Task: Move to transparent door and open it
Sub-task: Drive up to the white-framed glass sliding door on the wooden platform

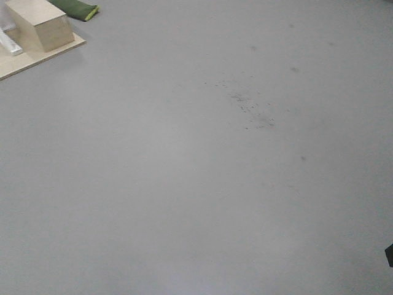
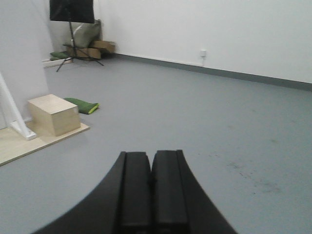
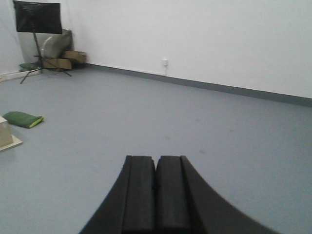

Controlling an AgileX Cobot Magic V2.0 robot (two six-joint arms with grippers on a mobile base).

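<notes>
The transparent door shows just the edge of its white frame, at the left of the front and left wrist views. My left gripper (image 2: 151,155) is shut and empty, its black jaws pressed together and held over the grey floor (image 2: 195,112). My right gripper (image 3: 156,159) is also shut and empty, pointing across the grey floor towards the white far wall (image 3: 204,34). The front view shows mostly bare grey floor (image 1: 202,184) with a patch of dark specks (image 1: 252,110).
A wooden box (image 2: 53,114) stands on a light wooden platform (image 2: 19,144) at the left, beside a white slanted frame leg (image 2: 12,112). A green cushion (image 2: 83,105) lies behind it. A black stand (image 2: 71,19), bags and cardboard boxes (image 2: 92,48) fill the far corner.
</notes>
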